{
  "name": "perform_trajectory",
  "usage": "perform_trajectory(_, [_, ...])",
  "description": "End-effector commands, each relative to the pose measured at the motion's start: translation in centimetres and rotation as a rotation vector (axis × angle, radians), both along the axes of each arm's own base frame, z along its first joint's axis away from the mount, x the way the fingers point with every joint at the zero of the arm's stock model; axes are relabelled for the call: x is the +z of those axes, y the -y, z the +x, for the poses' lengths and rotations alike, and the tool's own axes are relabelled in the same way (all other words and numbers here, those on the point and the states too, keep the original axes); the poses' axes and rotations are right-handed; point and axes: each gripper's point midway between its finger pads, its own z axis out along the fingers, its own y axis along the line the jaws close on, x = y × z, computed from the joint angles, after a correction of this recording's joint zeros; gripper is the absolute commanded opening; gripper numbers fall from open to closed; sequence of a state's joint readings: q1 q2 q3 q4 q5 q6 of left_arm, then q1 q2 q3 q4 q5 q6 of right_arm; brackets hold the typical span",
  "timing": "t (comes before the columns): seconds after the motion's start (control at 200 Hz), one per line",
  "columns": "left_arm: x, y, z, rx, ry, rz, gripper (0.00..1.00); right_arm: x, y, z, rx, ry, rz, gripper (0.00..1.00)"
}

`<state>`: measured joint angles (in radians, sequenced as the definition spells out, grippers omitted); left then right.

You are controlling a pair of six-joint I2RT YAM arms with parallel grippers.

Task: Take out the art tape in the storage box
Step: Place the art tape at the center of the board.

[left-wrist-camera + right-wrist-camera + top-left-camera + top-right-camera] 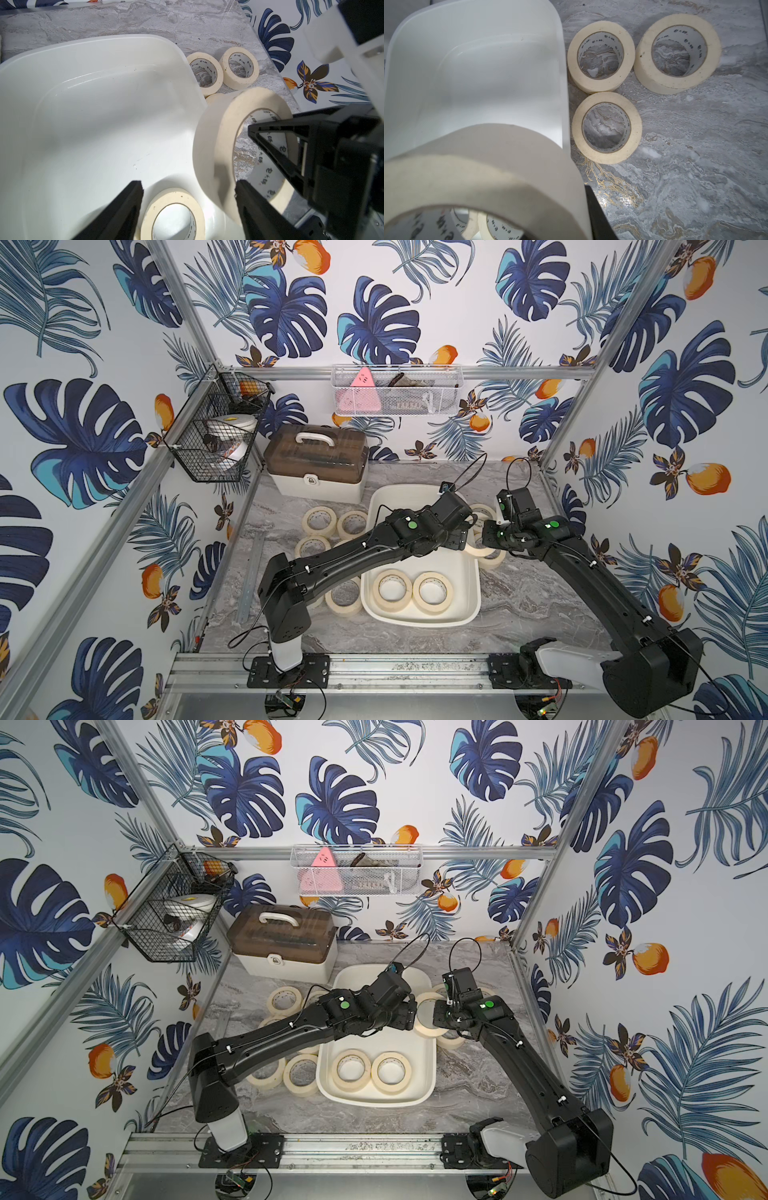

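Observation:
The off-white storage box (419,620) stands mid-table with two art tape rolls (392,589) (432,592) flat at its near end. Over its right rim a third roll (472,549) (426,1021) hangs on edge. My right gripper (488,531) is shut on that roll's wall: one finger (274,145) passes through the ring, the other finger (593,207) lies outside the held roll (488,166). My left gripper (189,199) is open beside the held roll (212,145) and holds nothing. A roll (149,209) lies in the box (83,114) below it.
Several loose rolls lie on the marble left of the box (319,519) (345,599). Three more lie to its right (601,57) (677,54) (607,127). A white case with a brown lid (316,464) stands at the back left. Wire baskets (216,435) (395,393) hang on the walls.

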<state>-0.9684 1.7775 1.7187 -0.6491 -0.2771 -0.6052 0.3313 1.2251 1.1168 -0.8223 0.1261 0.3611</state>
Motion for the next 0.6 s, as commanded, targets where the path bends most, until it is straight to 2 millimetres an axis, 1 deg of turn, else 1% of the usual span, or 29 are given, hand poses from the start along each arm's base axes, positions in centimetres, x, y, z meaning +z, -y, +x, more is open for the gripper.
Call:
perform_trajectory(0.0, [1.4, -0.7, 0.0, 0.005, 0.042, -0.021, 0.83, 0.7, 1.9, 0.8, -0.124, 0.053, -0.017, 0.0])
perform_trajectory(0.065, [1.8, -1.3, -0.2, 0.012, 0.056, -0.019, 0.85, 0.5, 3.5, 0.6, -0.204, 0.057, -0.03, 0.0])
perform_trajectory(0.15, [1.8, -2.1, -0.2, 0.023, 0.066, -0.011, 0.87, 0.2, 6.5, 0.2, -0.353, 0.056, -0.042, 0.0])
perform_trajectory(0.21, [1.6, -2.5, -0.3, 0.027, 0.066, -0.005, 0.87, -0.4, 8.4, -0.2, -0.444, 0.045, -0.035, 0.0])
perform_trajectory(0.295, [1.1, -3.1, -0.3, 0.033, 0.056, 0.002, 0.88, -1.8, 10.5, -0.7, -0.545, 0.021, -0.008, 0.0])
perform_trajectory(0.38, [0.4, -3.6, -0.4, 0.042, 0.044, 0.013, 0.88, -3.3, 12.2, -1.2, -0.636, -0.012, -0.008, 0.0])
perform_trajectory(0.48, [-0.3, -4.1, -0.5, 0.048, 0.029, 0.022, 0.88, -5.5, 13.9, -2.0, -0.755, -0.073, -0.001, 0.0])
perform_trajectory(0.595, [-1.2, -4.8, -0.6, 0.057, 0.012, 0.033, 0.88, -8.1, 14.9, -2.3, -0.822, -0.118, 0.043, 0.0])
